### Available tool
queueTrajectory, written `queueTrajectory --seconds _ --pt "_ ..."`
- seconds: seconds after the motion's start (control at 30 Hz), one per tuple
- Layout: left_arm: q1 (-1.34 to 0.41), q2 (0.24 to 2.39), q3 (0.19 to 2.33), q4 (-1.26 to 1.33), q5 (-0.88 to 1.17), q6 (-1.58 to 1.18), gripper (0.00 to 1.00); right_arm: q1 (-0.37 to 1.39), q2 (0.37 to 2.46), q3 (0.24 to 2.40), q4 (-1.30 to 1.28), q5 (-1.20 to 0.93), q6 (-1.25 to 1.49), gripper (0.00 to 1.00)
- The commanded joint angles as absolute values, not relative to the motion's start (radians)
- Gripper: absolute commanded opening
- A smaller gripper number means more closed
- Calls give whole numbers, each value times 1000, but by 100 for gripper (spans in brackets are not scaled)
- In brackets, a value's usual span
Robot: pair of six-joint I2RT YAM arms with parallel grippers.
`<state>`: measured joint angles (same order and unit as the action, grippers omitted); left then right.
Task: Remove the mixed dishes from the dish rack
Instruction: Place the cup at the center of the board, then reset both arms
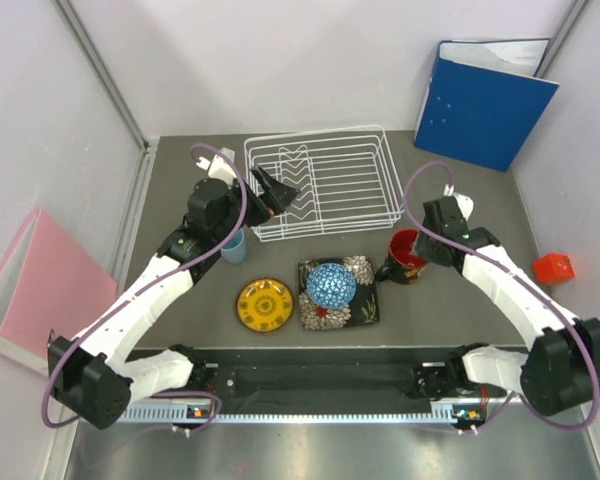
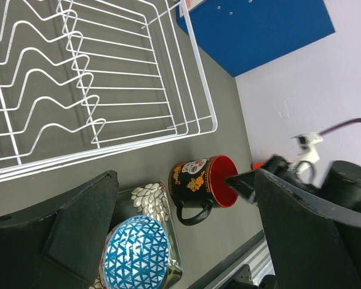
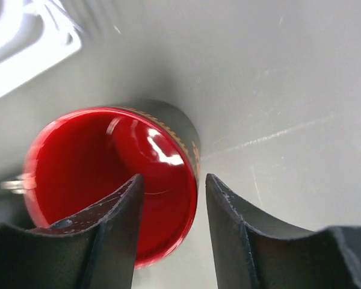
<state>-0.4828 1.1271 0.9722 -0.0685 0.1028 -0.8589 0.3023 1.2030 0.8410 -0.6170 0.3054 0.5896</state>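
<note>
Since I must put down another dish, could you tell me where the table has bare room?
Bare table lies between the dish rack and the blue binder, and just nearer than the mug. The row from cup to mug is crowded.

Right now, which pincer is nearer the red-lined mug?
Right. The right pincer straddles the rim of the mug, one finger inside; the left pincer hovers open over the left end of the dish rack, well away.
</note>
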Motion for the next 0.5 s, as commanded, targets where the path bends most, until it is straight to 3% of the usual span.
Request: queueTrajectory --seconds 0.0,0.23,0.33,0.4,0.47 --pt "-497 1138 996 -57 72 -830 99 293 1094 971 -678 344 568 46" --pt "-543 1166 1086 -191 -89 -688 99 295 833 1068 -518 272 517 48" --pt "-601 1216 1166 -319 -234 -605 99 304 738 991 -357 166 462 75" --pt "-642 1244 1209 -377 -339 -577 99 316 698 941 -310 147 453 81" --pt "-661 1272 1226 -437 -380 -557 99 331 672 907 -250 152 439 94"
